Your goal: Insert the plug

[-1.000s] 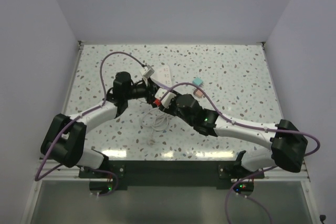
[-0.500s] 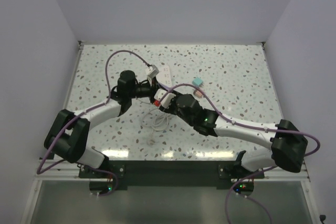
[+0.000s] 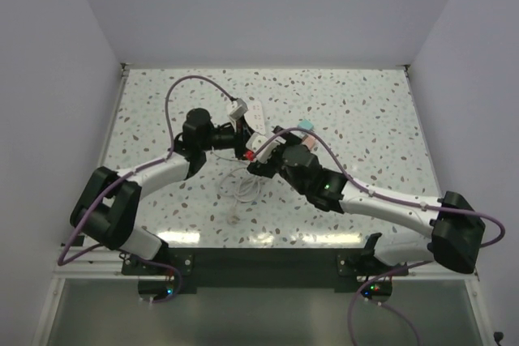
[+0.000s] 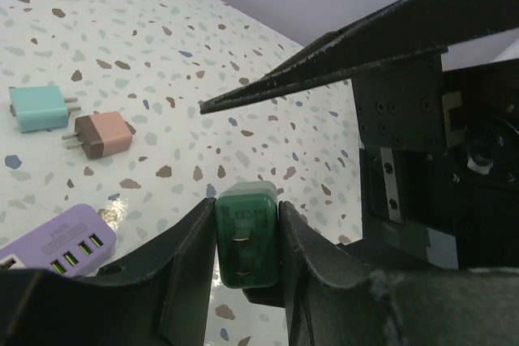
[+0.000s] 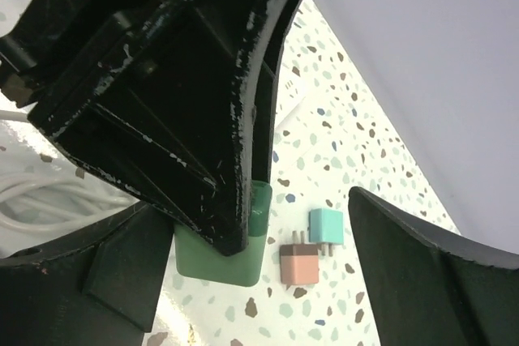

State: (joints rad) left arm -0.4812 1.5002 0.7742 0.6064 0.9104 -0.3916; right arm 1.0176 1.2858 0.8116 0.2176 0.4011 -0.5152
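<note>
Left fingers: clamped hard on the green plug, one finger flat against each side.
Green plug: held clear of the worktop over its middle. I see a small port slot on the face turned toward the left wrist camera, and it is not seated in any socket.
Right fingers: spread wide, gripping nothing. In the right wrist view the left fingers and the plug sit in the gap between them.
Arms: in the top view both wrists meet nose to nose mid-worktop. I cannot make out the plug itself from up there.
White power strip: lies on the worktop just beyond the two wrists, partly hidden by them.
Teal plug, brown plug: lying just beside each other on the worktop, well apart from the green one.
Purple socket block: on the worktop at the lower left of the left wrist view, with four slots in a row.
White cable: loose loops on the worktop, on the near side of the wrists.
</note>
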